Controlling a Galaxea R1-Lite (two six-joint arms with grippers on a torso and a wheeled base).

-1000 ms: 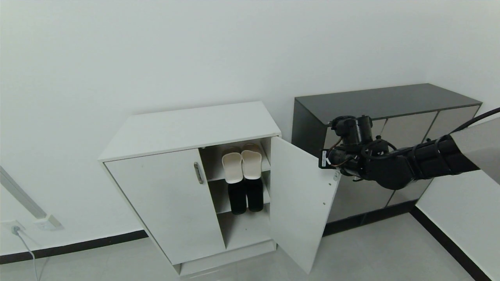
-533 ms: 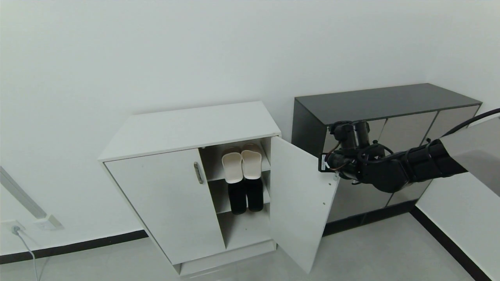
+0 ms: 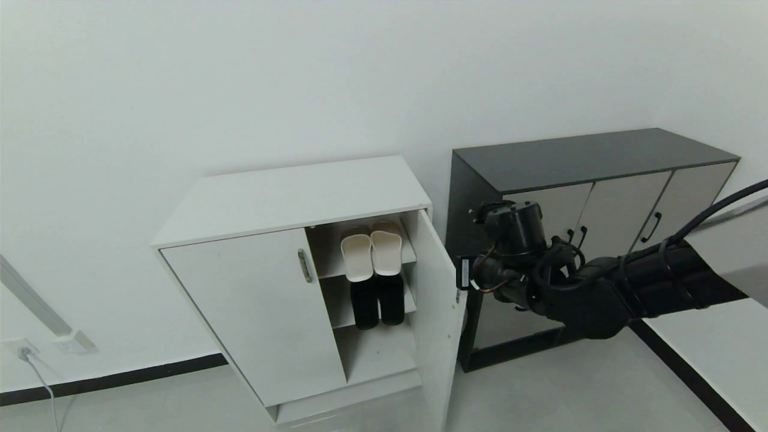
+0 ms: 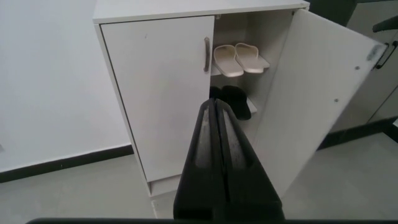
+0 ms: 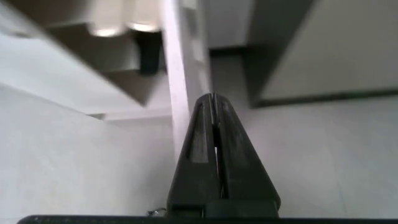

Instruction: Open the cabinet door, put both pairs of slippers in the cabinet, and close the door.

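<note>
Cabinet (image 3: 288,198): white, two doors; left door (image 3: 258,306) shut, right door (image 3: 441,312) partly open.
White slippers (image 3: 372,255): a pair, side by side on the cabinet's upper shelf.
Black slippers (image 3: 378,306): a pair on the shelf directly beneath.
Right gripper (image 5: 214,98): fingers pressed together, holding nothing; outside the cabinet, at the outer face of the right door near its free edge. It touches the door and is pushing it shut.
Left gripper (image 4: 215,102): fingers pressed together, holding nothing; in front of the cabinet, well apart from it.
</note>
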